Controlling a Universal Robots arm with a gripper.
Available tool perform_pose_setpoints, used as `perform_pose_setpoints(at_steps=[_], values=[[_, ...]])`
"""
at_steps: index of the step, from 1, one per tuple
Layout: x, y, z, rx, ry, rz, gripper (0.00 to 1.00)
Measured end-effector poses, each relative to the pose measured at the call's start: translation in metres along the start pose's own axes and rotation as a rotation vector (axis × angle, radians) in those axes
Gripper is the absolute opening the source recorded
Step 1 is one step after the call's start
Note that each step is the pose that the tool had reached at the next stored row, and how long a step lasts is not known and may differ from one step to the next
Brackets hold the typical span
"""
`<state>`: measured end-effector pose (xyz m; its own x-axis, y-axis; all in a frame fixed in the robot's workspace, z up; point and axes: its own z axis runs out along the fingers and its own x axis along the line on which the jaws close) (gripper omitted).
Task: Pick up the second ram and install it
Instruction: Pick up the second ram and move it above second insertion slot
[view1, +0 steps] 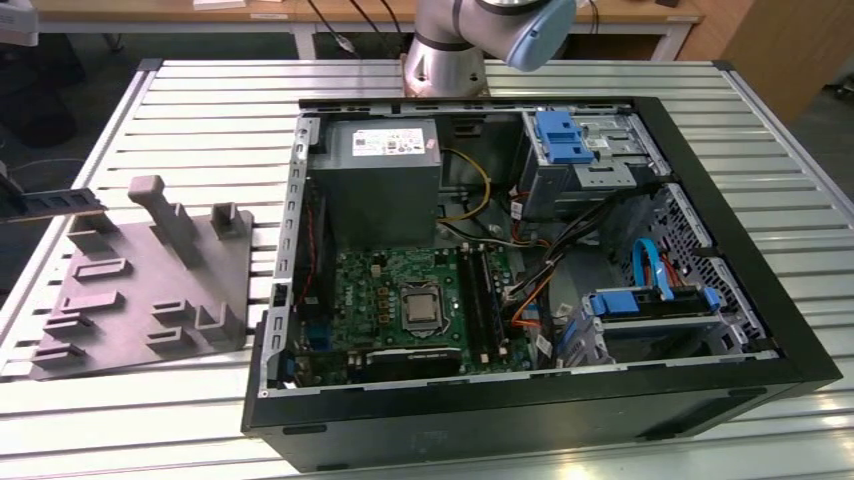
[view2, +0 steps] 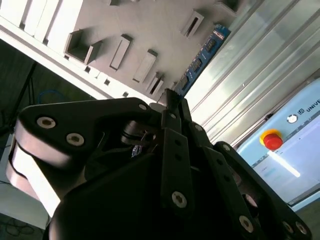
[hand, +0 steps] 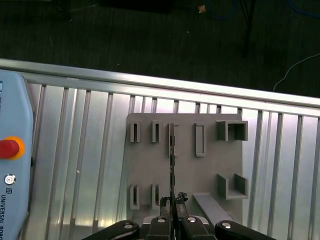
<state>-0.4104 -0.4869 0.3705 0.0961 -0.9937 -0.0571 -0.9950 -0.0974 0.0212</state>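
**A:** What is laid out, from the largest thing down?

**B:** In the exterior view a slatted aluminium table is seen, and an open black computer case is set on it. A grey plastic fixture plate lies at nine o'clock from the case. A green motherboard is mounted inside, with long black memory slots at three o'clock from its processor.

**A:** And the hand?

**B:** In the first wrist view the black hand is seen closed narrowly on the second ram, a thin dark blue stick viewed edge-on. The stick is judged to be held above the plate, clear of its pockets. Its chip-covered face is shown in the second wrist view.

**A:** How is this step done well?

**B:** The stick should be gripped squarely and held level, so that no twist is put on it. The plate's upright posts are to be avoided.
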Motion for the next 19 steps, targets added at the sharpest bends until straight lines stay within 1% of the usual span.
perform_pose_setpoints(at_steps=[3,19], values=[[0.0010,-0.0111,-0.0001,0.0004,-0.0002,0.000,0.14],[0.0079,-0.0828,-0.0018,0.0003,-0.0002,0.000,0.14]])
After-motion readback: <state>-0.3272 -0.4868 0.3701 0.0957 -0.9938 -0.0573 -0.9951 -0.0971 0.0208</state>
